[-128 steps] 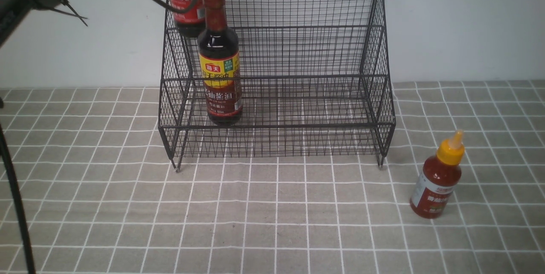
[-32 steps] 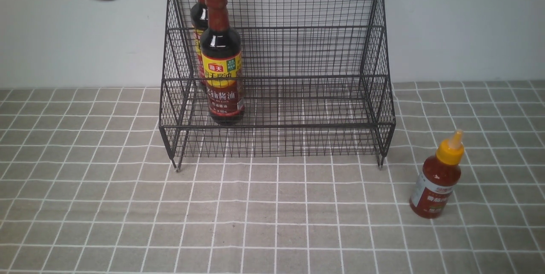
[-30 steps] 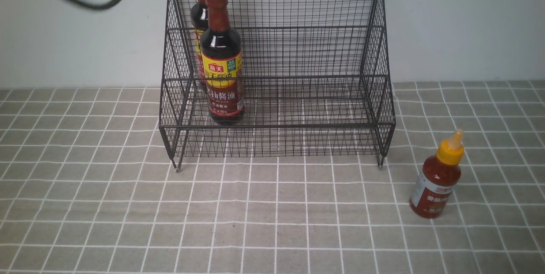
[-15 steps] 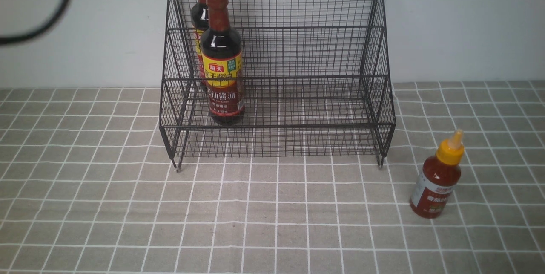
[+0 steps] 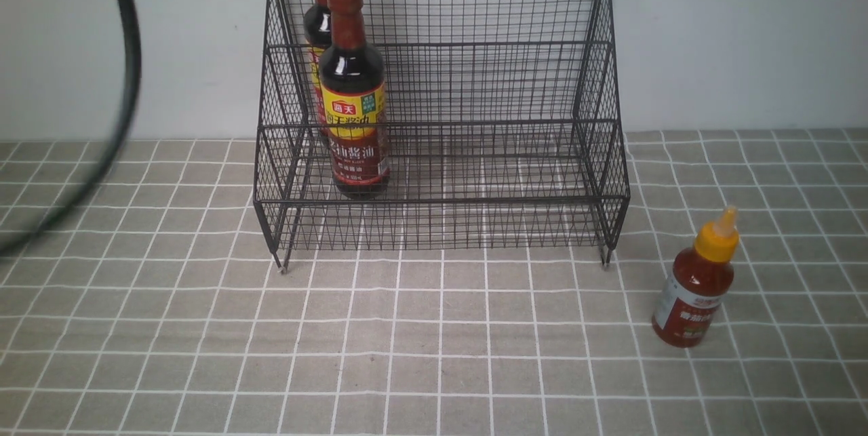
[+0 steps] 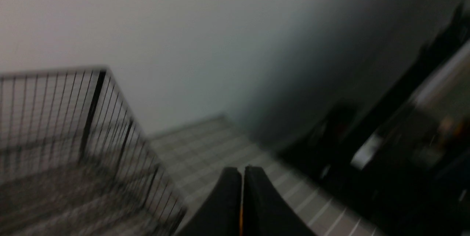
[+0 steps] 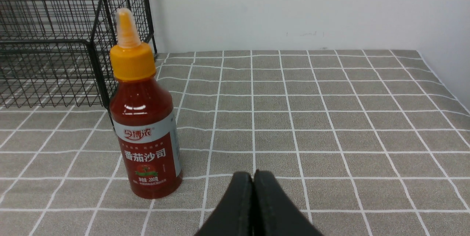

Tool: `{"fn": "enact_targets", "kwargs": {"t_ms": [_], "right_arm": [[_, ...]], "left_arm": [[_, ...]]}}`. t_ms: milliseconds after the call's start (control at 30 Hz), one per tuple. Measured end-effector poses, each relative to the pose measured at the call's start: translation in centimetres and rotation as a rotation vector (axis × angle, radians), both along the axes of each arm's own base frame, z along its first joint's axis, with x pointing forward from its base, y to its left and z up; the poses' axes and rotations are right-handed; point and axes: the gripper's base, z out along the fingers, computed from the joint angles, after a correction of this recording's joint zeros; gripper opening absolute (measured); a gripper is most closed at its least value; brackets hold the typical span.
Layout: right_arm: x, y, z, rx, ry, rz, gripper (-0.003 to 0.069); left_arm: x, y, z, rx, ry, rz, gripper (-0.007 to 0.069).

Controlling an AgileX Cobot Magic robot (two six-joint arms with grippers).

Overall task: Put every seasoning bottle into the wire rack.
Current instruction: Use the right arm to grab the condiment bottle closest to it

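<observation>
Two soy bottles (image 5: 353, 117) now sit in the rack (image 5: 515, 171), my left gripper (image 6: 242, 170) withdrawn closed; red bottle (image 5: 698, 290) remains for my closed right gripper (image 7: 252, 174).

Red sauce bottle (image 7: 147, 126) reads 番茄沙司; front soy-sauce bottle (image 5: 352, 110), 海天.

The table is covered by a grey-brown tablecloth (image 5: 441, 341) with a white grid. At 12 o'clock on it, backed against the pale wall (image 5: 732, 36), the black wire rack (image 5: 488, 200) stands on its small feet. A short red tomato-sauce bottle (image 5: 695, 293) with a yellow nozzle cap stands upright on the cloth at 4 o'clock from the rack, near its right front foot but apart from it. At the rack's 9 o'clock end, a front soy-sauce bottle (image 5: 352, 117) stands on the rack's floor. A rear soy-sauce bottle (image 5: 316, 22) stands on the same floor at 11 o'clock from the front one.
</observation>
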Motion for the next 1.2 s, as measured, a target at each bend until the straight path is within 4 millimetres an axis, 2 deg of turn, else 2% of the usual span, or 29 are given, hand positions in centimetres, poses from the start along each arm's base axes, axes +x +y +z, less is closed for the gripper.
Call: {"fn": "enact_targets", "kwargs": {"t_ms": [33,133,267,433,600,1000,1067,1200], "right_arm": [[0.0,0.0,0.0,0.0,0.0,0.0,-0.0015],[0.0,0.0,0.0,0.0,0.0,0.0,-0.0015],[0.0,0.0,0.0,0.0,0.0,0.0,-0.0015],[0.0,0.0,0.0,0.0,0.0,0.0,-0.0015],[0.0,0.0,0.0,0.0,0.0,0.0,-0.0015],[0.0,0.0,0.0,0.0,0.0,0.0,-0.0015],[0.0,0.0,0.0,0.0,0.0,0.0,-0.0015],[0.0,0.0,0.0,0.0,0.0,0.0,-0.0015]], "left_arm": [[0.0,0.7,-1.5,0.18,0.056,0.025,-0.0006],[0.0,2.7,-2.4,0.316,0.116,0.153,-0.0006],[-1.0,4.9,-1.2,0.334,0.076,0.293,-0.0006],[-5.3,6.7,1.9,0.313,-0.085,0.396,-0.0006],[-8.1,7.2,2.0,0.309,-0.143,0.426,-0.0006],[-10.1,7.1,2.5,0.294,-0.173,0.415,-0.0006],[-11.0,7.2,2.8,0.302,-0.201,0.425,-0.0006],[-14.2,7.6,3.8,0.321,-0.295,0.465,-0.0006]]}}
